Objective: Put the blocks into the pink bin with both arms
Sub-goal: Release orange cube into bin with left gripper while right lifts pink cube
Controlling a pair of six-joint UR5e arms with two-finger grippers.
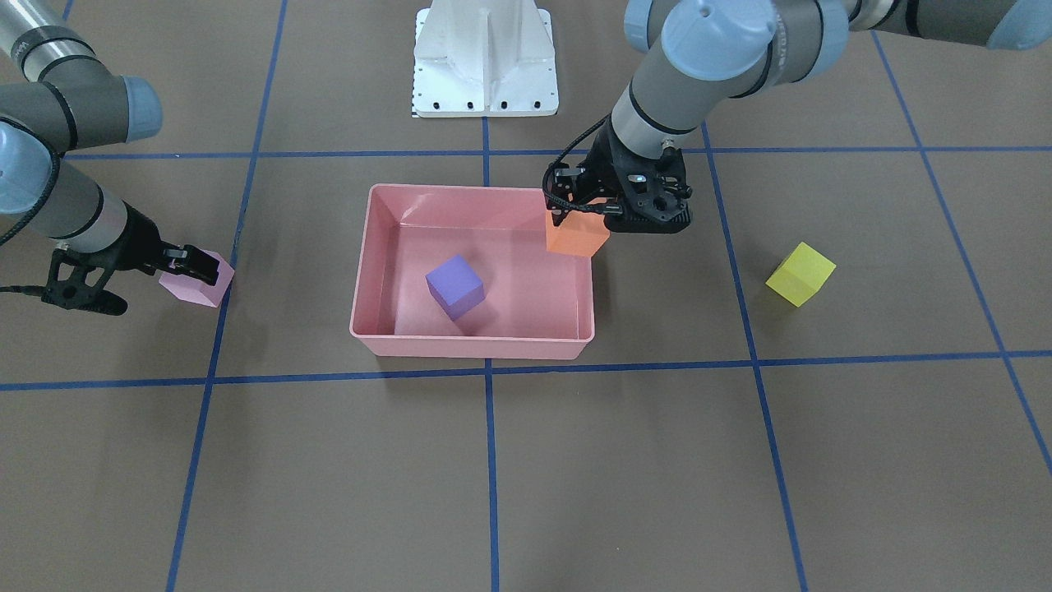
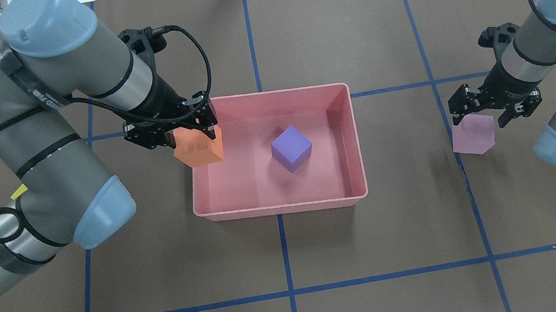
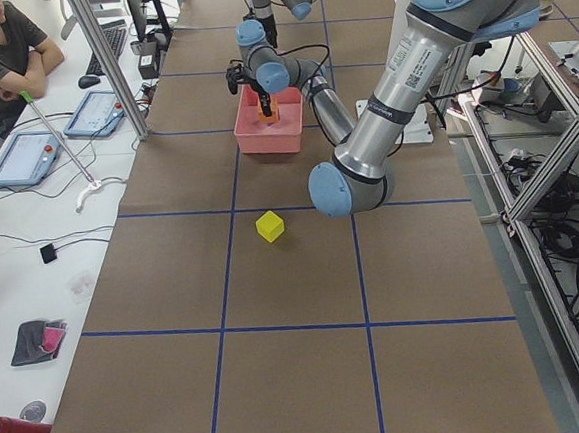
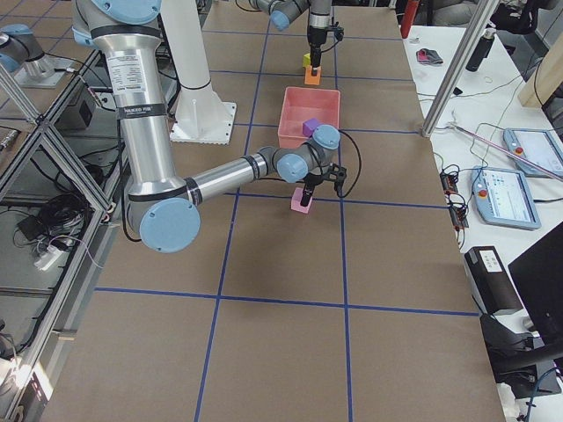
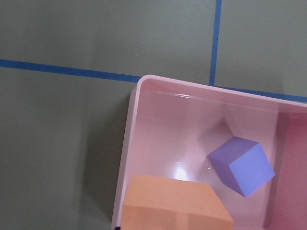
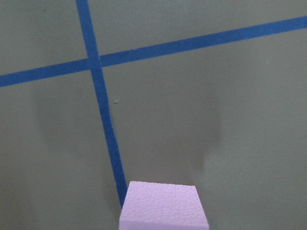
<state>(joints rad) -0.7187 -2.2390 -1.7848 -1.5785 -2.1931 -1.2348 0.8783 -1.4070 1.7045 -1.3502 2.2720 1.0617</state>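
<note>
Under the left fingers [image 2: 211, 122], orange block [image 2: 199, 150] top partly hidden

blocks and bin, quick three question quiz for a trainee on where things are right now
1. True or false: the purple block lies inside the pink bin.
2. The left hand holds the orange block. Where is that block?
A. above the bin's rim, near a corner
B. flat on the bin's floor
C. over bare table, far from the bin
3. What colour is the block at the right hand?

Key
1. True.
2. A.
3. It is the light pink block.
</note>
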